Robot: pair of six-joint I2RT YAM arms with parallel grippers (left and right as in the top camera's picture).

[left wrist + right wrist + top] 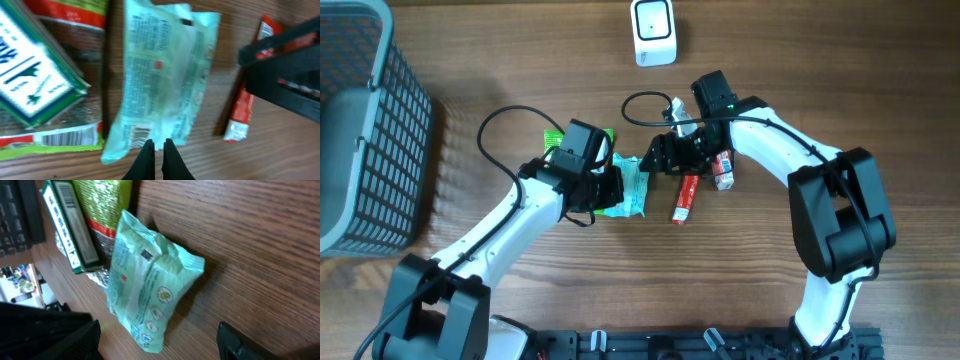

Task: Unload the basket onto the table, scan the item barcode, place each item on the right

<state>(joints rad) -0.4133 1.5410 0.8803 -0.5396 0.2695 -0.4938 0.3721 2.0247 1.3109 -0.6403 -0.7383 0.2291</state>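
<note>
At mid-table [880, 80], a mint pouch [632, 195] lies flat on the wood between the two arms, its printed back facing up. At its left edge sits the left gripper [608, 188]. In the wrist view this gripper's fingers [145, 157] are pressed together, with their tips right at the pouch's near edge, beside a small barcode [140, 135]. Whether they pinch the film or only touch it cannot be told.

Just past the pouch's upper right corner hangs the right gripper [660, 158]. Its fingers [237, 345] are spread wide and hold nothing, and its wrist view shows the pouch lying on the wood beyond them.

Left of the pouch, a green-and-white box [35, 75] rests tilted on a green pack [55, 137], which shows a barcode strip of its own. To the right, a red stick [684, 198] lies just beside the pouch without touching it. A red-and-white carton [723, 170] lies near the stick, partly under the right arm.

Towards the far edge stands the white scanner [653, 32], well apart from the pouch. A grey basket [370, 130] fills the left side.
</note>
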